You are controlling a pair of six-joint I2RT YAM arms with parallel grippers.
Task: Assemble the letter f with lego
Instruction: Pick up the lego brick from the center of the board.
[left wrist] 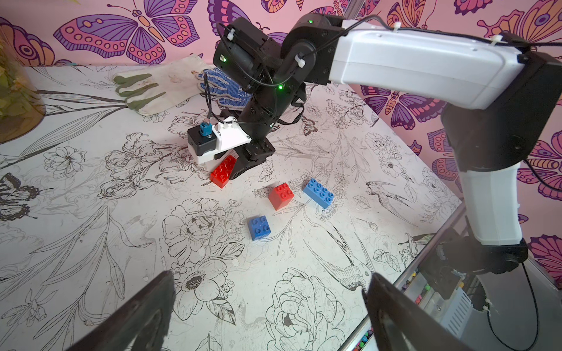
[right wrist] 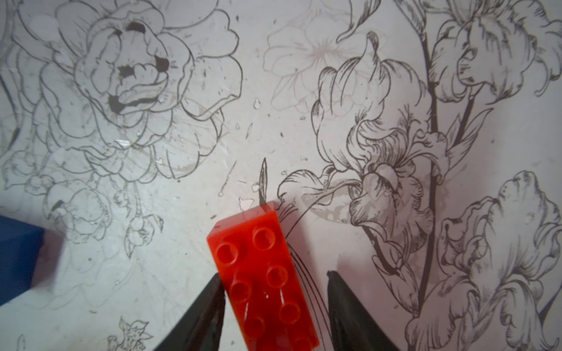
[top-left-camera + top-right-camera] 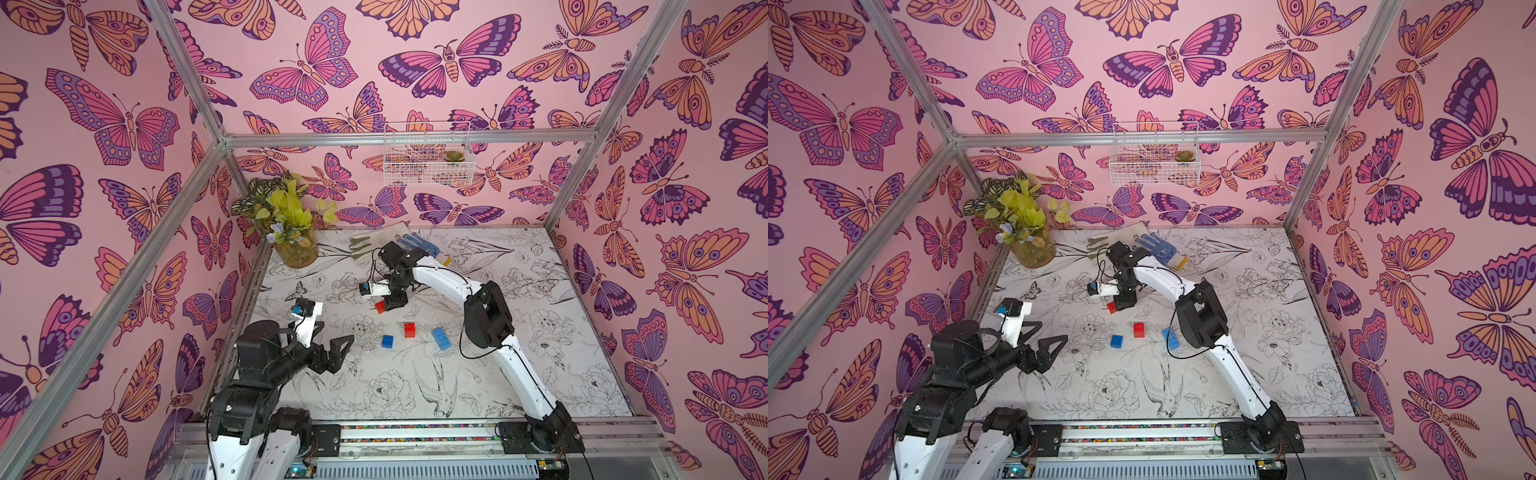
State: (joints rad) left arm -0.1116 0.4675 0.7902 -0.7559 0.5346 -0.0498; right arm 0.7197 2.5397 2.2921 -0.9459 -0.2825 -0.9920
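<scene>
While the four bricks lie apart on the table (image 3: 540, 374), none joined, the right gripper (image 2: 273, 275) is at the first pick: the long red brick (image 2: 261, 282).

Its jaws straddle one end of the brick, partly open; one jaw touches a long side and the other stands just clear, so nothing is gripped yet. In a top view this brick (image 3: 380, 306) lies at 11 o'clock from the short red brick (image 3: 409, 330), with the short blue brick (image 3: 387, 341) at 8 o'clock and the long blue brick (image 3: 439, 338) near 3 o'clock. The left gripper (image 3: 332, 349) hangs wide open and empty toward the table's 8 o'clock. The next move likely calls for closing squarely on the long sides without skewing the brick.
</scene>
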